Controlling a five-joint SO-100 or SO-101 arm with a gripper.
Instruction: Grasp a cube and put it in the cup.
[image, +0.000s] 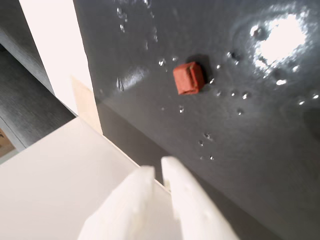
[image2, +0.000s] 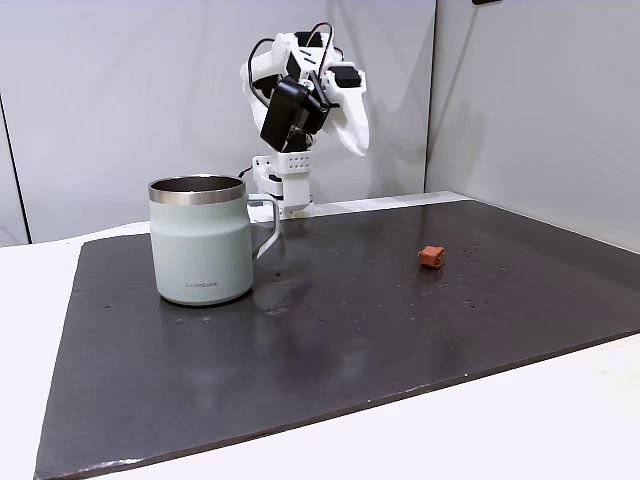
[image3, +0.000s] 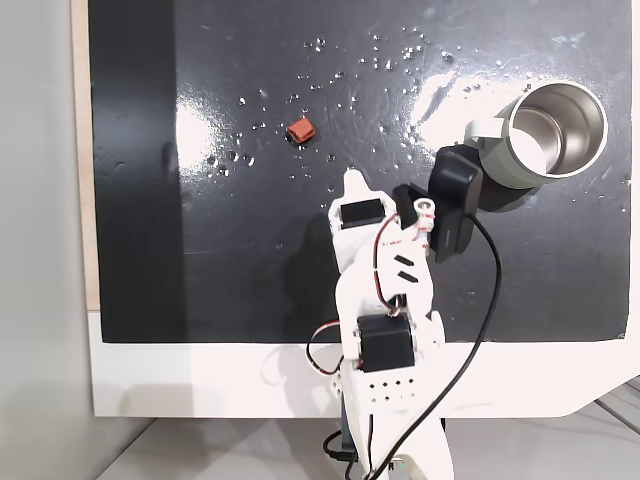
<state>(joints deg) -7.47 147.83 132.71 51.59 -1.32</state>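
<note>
pincer (image: 159, 172): fingers nearly together, empty, raised near arm base | cube (image: 188, 78): on dark mat, well apart from cup (image2: 201, 239) | risk: tiny cube may squirt sideways if the pincer descends off-centre

A tiny reddish-brown cube (image2: 431, 257) is seen lying on the dark mat, matte and slightly skewed in the wrist view (image: 188, 78). The cup (image2: 201, 240), a pale sage-green mug with steel rim and inside, is set upright well apart from it, its thin handle turned toward the cube, and nothing is seen inside it from above (image3: 550, 132).
</note>
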